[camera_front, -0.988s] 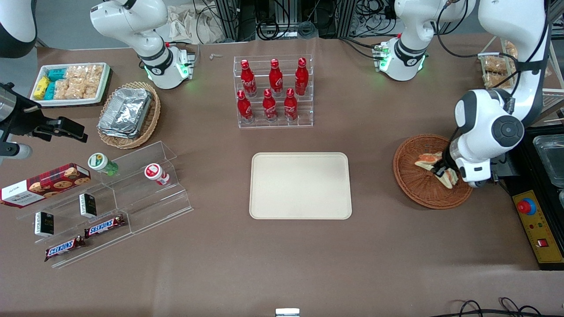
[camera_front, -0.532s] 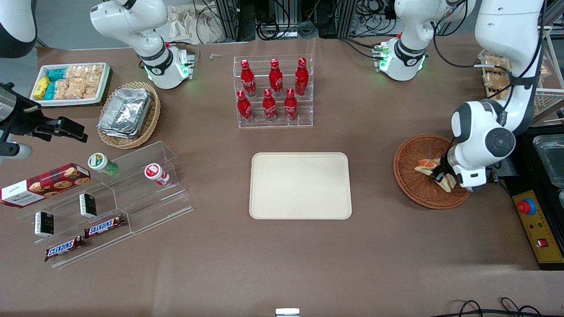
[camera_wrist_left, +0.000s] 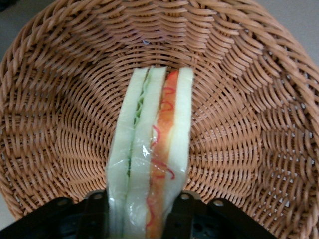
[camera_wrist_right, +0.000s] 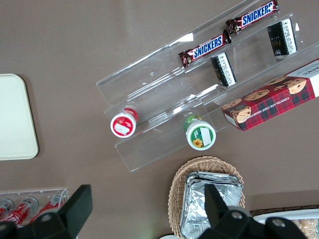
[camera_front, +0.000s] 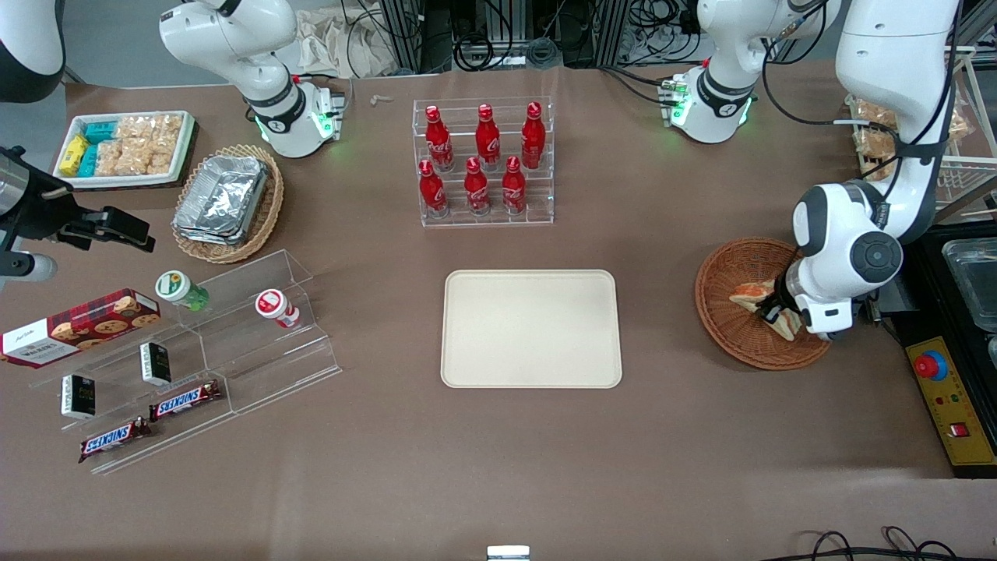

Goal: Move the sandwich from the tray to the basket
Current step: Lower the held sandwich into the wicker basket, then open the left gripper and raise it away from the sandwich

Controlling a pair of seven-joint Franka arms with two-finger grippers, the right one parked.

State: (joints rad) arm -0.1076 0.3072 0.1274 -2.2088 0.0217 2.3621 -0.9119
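We see red bottles (camera_front: 533, 139) upright in a clear divided rack (camera_front: 484, 221). Toward the parked arm's end, a foil packet (camera_front: 220, 201) sits in a pale wicker holder (camera_front: 269, 209); nearer the front camera, a clear stand (camera_front: 261, 347) bears two lidded jars (camera_front: 276, 307), two small boxes (camera_front: 156, 364) and two wrapped bars (camera_front: 185, 400). Toward the working arm's end, we see a red button (camera_front: 926, 366) on a yellow panel (camera_front: 952, 448).

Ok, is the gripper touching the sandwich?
Touching. The left wrist view shows the gripper over the basket, its fingers against both sides of the sandwich.
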